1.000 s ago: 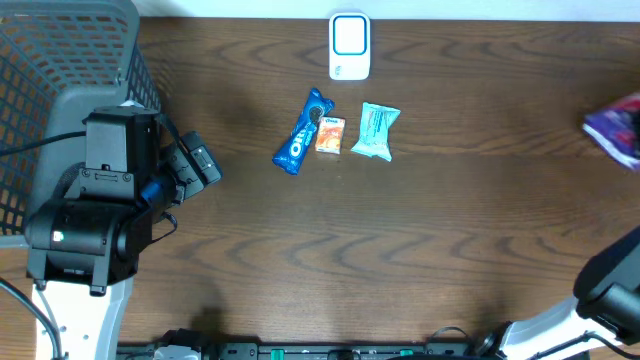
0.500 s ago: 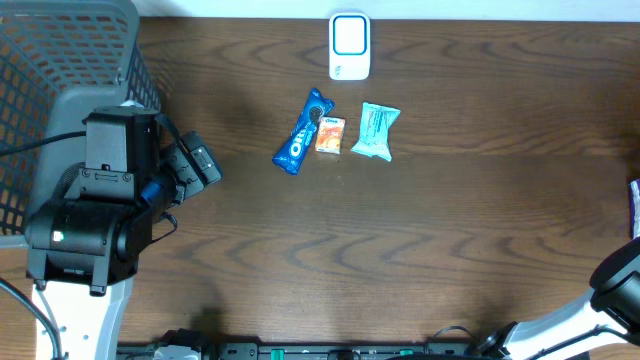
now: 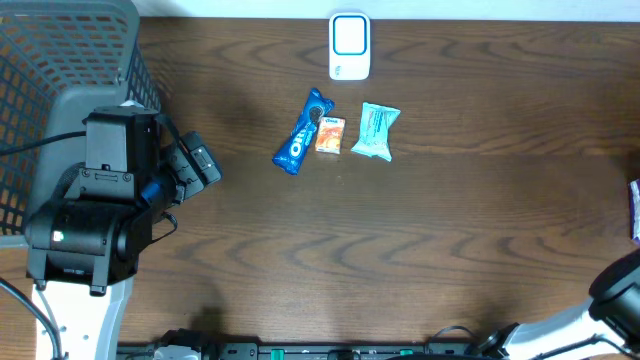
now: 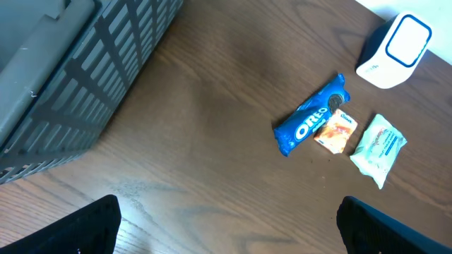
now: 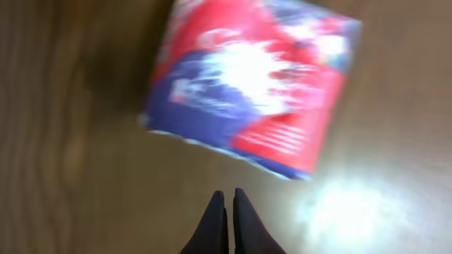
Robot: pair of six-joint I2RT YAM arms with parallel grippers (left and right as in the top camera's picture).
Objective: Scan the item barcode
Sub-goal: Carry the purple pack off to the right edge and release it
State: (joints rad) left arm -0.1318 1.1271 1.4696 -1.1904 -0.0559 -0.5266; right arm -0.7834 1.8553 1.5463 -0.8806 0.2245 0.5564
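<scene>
A white scanner (image 3: 349, 46) stands at the table's far edge. In front of it lie a blue Oreo pack (image 3: 303, 131), a small orange packet (image 3: 330, 135) and a teal packet (image 3: 376, 131). My left gripper (image 4: 226, 243) is open and empty, well short of the Oreo pack (image 4: 311, 116). A blurred red and blue packet (image 5: 247, 85) lies on the table just ahead of my right gripper (image 5: 229, 199), which is shut on nothing. Only a sliver of that packet (image 3: 635, 210) shows overhead, at the right edge. No barcode is visible.
A grey mesh basket (image 3: 60, 70) fills the far left corner, beside the left arm (image 3: 95, 200); it also shows in the left wrist view, basket (image 4: 78, 70). The right arm (image 3: 620, 290) enters at the lower right corner.
The red and blue packet has gone from the upper right edge of the overhead view down to a sliver at that edge. The right arm has drawn back towards the corner. The left arm is still.
</scene>
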